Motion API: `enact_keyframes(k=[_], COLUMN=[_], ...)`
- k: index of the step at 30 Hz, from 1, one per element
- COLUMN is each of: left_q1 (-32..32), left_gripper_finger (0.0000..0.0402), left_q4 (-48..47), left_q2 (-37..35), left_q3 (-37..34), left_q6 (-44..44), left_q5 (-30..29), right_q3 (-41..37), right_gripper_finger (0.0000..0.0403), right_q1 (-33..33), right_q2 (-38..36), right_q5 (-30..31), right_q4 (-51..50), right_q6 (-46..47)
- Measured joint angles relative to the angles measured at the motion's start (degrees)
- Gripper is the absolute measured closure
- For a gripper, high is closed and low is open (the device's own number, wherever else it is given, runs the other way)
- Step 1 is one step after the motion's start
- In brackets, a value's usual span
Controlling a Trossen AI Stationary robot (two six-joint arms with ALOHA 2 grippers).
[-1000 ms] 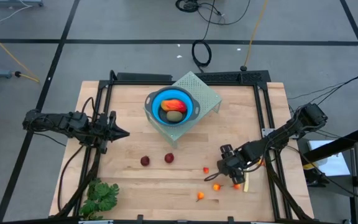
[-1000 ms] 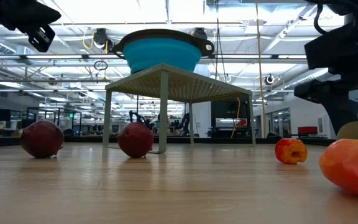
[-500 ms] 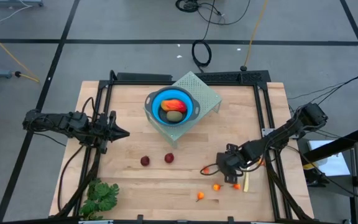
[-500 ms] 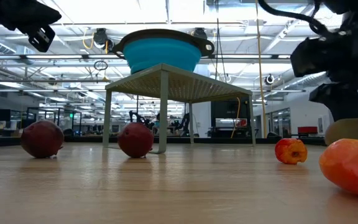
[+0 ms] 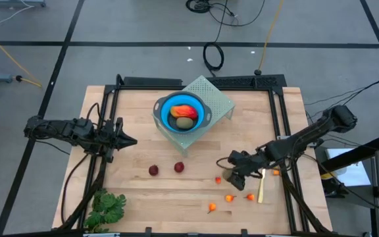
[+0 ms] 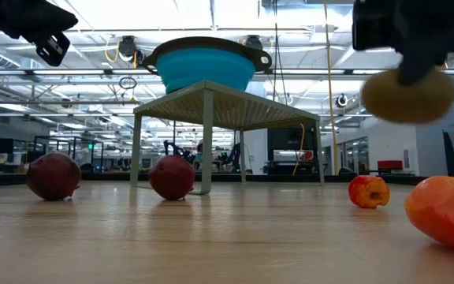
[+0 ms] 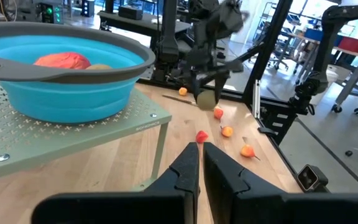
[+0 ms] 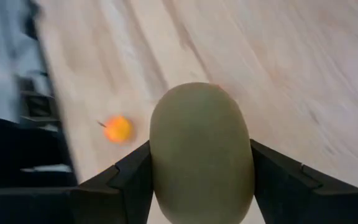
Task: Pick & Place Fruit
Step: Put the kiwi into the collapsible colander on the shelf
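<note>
The olive-brown oval fruit [image 8: 202, 149] now hangs clear of the table, pinched between the two fingers of the right gripper [image 5: 232, 172]. A second ago it still sat low by the wooden tabletop [image 5: 137, 191]; in the low view it has since risen to about the level of the stand's top, so the pick appears done and the carry is what remains.

Around it on the wood lie the pieces not yet moved: a tiny orange-red fruit [image 5: 218, 179] just beside the gripper, three more [image 5: 229, 197] nearer the front edge, and two dark-red balls [image 5: 153, 170] well apart to the left. The thin yellow stick [image 5: 260, 190] rests to the right and front of the gripper.

The blue bowl [image 5: 163, 108] sits on the pale green perforated stand [image 5: 221, 99] at the back of the table and already holds a red-orange piece [image 5: 185, 111] and what looks like a second olive oval, though that one is partly hidden. The lift must clear the bowl's rim before release.

The left gripper [image 7: 196, 163] waits over the table's left edge, fingers closed on nothing. A leafy green bunch [image 5: 107, 207] lies at the front left corner.
</note>
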Motion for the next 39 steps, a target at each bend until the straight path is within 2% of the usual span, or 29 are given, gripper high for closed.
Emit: enact_keyframes(k=[13,27,39], left_q1=[0.0,0.0,0.0], left_gripper_finger=[0.038,0.038,0.038], left_q4=[0.0,0.0,0.0], left_q2=[0.0,0.0,0.0], left_q3=[0.0,0.0,0.0], left_q6=[1.4,1.3,-0.5], left_q5=[0.0,0.0,0.0], right_q3=[0.0,0.0,0.0], right_gripper_finger=[0.0188,0.0184,0.0184], right_q1=[-1.5,-1.5,-1.6], right_q2=[-3.9,-3.8,-3.8], right_q5=[1.5,1.1,1.2], right_q4=[16.6,24.8,42.4], right_q6=[2.6,12.7,7.1])
